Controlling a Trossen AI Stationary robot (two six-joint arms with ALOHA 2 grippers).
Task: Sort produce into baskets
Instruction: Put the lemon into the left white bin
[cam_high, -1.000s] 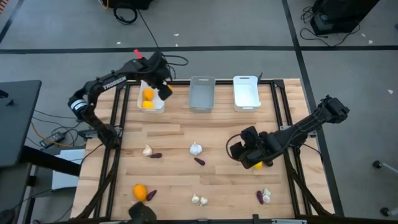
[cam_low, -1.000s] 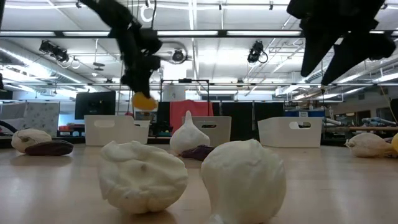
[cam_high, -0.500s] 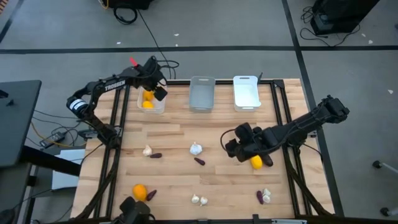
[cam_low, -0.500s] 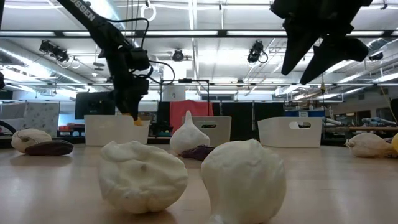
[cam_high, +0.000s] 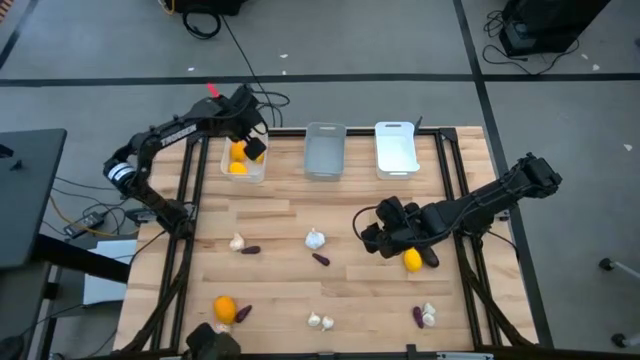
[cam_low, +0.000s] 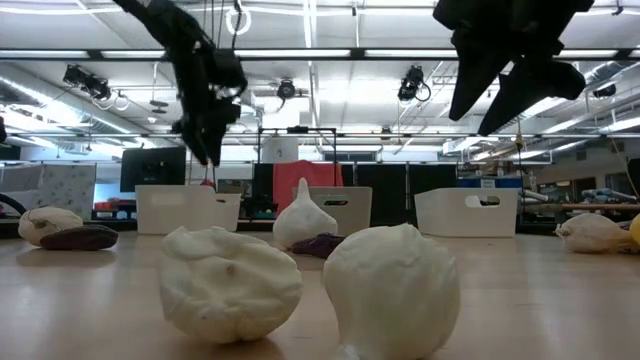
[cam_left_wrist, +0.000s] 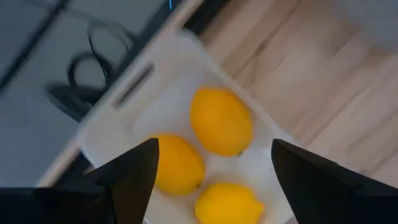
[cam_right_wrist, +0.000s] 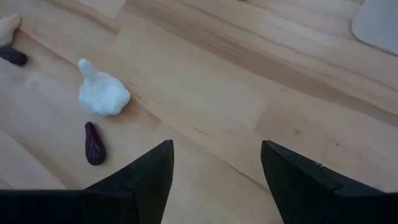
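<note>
L gripper hovers over the far-left white basket, fingers spread apart & empty; three lemons lie in that basket, their long axes at differing angles. Grey basket sits mid far edge, second white basket to its right; both look empty, tho the grey one is hard to read. R gripper hangs above the surface right of centre, fingers open, holding nothing; a lemon lies just near-right of it, touching a purple piece. Garlic bulb sits mid-surface, tip pointing far; purple piece just near of it, long axis running diagonally. An orange at near left beside a purple piece; two bulbs at near edge.
</note>
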